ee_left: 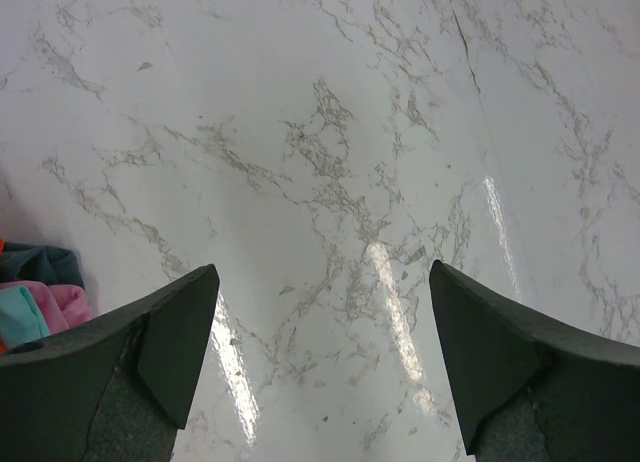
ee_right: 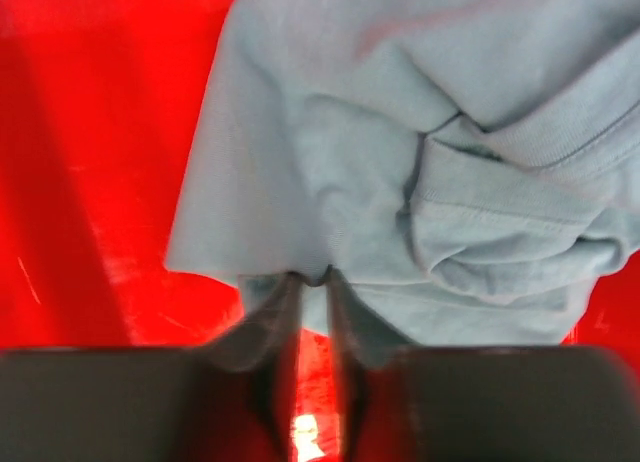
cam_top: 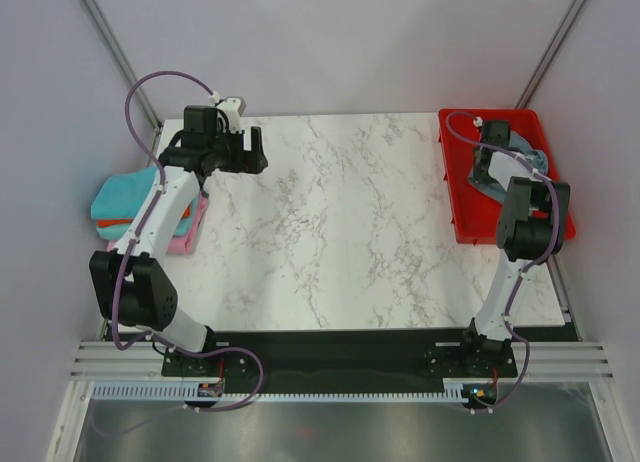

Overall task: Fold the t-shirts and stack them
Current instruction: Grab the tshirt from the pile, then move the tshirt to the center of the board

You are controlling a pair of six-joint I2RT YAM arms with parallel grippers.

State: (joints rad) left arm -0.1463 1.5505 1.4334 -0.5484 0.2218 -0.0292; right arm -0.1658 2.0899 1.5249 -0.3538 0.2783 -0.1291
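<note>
A crumpled slate grey-blue t-shirt [ee_right: 420,152] lies in the red tray [cam_top: 462,207] at the back right; it also shows in the top view [cam_top: 522,154]. My right gripper [ee_right: 312,278] is down in the tray, its jaws nearly closed and pinching the shirt's near edge. A stack of folded teal, orange and pink t-shirts [cam_top: 125,204] sits at the table's left edge; its corner also shows in the left wrist view [ee_left: 40,297]. My left gripper [ee_left: 318,312] hovers open and empty over bare marble at the back left [cam_top: 245,152].
The white marble tabletop [cam_top: 340,222] spans the space between the arms. The red tray's walls [ee_right: 90,182] surround the right gripper. Metal frame posts run up at both back corners.
</note>
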